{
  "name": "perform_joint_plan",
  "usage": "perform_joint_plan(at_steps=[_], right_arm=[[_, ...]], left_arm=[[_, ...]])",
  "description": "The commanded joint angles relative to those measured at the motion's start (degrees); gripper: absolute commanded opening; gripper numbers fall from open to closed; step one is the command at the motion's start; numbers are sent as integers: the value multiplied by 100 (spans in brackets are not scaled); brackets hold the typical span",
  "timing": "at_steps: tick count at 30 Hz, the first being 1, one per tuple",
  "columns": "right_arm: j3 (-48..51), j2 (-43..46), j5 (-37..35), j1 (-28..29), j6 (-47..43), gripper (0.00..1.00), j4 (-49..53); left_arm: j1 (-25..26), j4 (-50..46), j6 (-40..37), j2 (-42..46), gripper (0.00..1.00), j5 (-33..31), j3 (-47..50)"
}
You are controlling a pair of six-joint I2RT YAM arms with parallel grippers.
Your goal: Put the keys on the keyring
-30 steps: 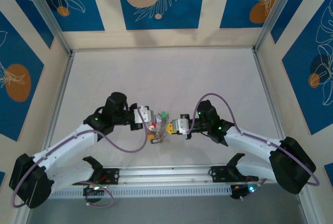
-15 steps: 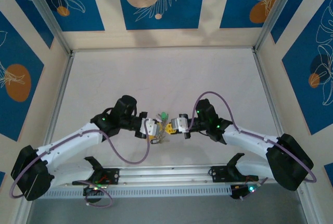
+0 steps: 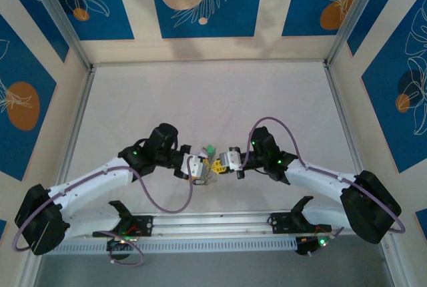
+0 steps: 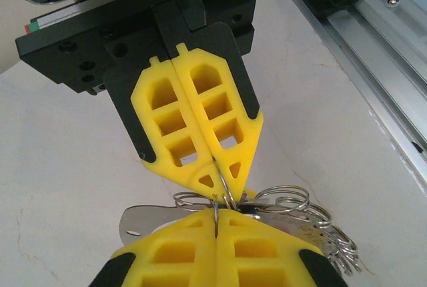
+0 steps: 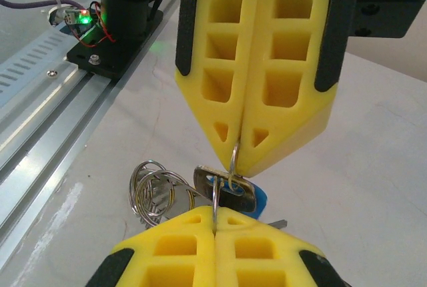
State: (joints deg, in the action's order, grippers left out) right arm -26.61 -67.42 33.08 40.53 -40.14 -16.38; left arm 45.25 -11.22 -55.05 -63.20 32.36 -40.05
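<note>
**A:** Where is the thin grey wire keyring (image 5: 215, 193) now?

**B:** A little toward 6 o'clock from the middle of the pale tabletop (image 3: 213, 100), between the 2 end effectors.

**A:** How do they stand?

**B:** The left end effector (image 3: 198, 167) reaches in from 9 o'clock and the right end effector (image 3: 227, 161) from 3 o'clock, with their tips almost touching. Both pairs of yellow fingers (image 4: 167, 120) are pressed together, and each pair pinches the wire of the keyring.

**A:** And the small metal keys (image 5: 243, 193)?

**B:** They are bunched just under the tips, beside several small silver split rings (image 5: 155, 193). 1 key has a blue tag (image 5: 261, 201). From above, a green tag (image 3: 210, 148) sits at 12 o'clock of the bunch. I cannot tell whether any key is already on the wire.
</note>
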Motion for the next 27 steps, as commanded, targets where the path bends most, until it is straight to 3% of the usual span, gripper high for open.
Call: perform_joint_plan(at_steps=[1,8,16,27], right_arm=[[-247,-8,267,68,-122,0,136],[-316,-36,154,135,-234,0,337],[-309,8,-3,148,-240,0,431],[-230,82,123,86,-160,0,256]], left_arm=[[85,-137,-262,-24,0,29,-201],[171,-195,-348,40,0,3,-205],[203,-754,-879,8,0,709,-328],[203,-1065,-1250,-94,0,467,-456]])
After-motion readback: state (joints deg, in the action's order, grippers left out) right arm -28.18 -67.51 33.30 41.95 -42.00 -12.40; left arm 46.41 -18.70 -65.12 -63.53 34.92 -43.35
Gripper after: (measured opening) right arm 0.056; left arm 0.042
